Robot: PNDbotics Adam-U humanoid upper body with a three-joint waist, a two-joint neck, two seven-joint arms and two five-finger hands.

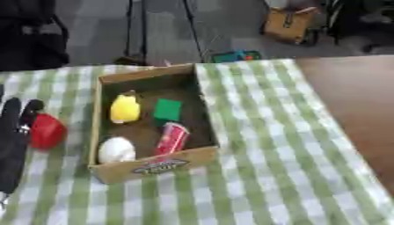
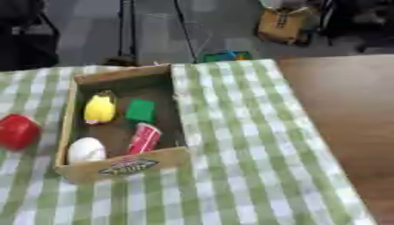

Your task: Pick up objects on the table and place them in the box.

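Though upright, left robot hand (image 1: 14, 132) beside red object (image 1: 48, 131)

The left hand (image 1: 14, 132) is cut off by the left eye view's left edge; its fingers blur together beside the red object (image 1: 46, 131). The label (image 2: 127, 166) on the box front is unreadable.

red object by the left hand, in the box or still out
Out: the red object lies on the checked cloth left of the box, beside the left hand.
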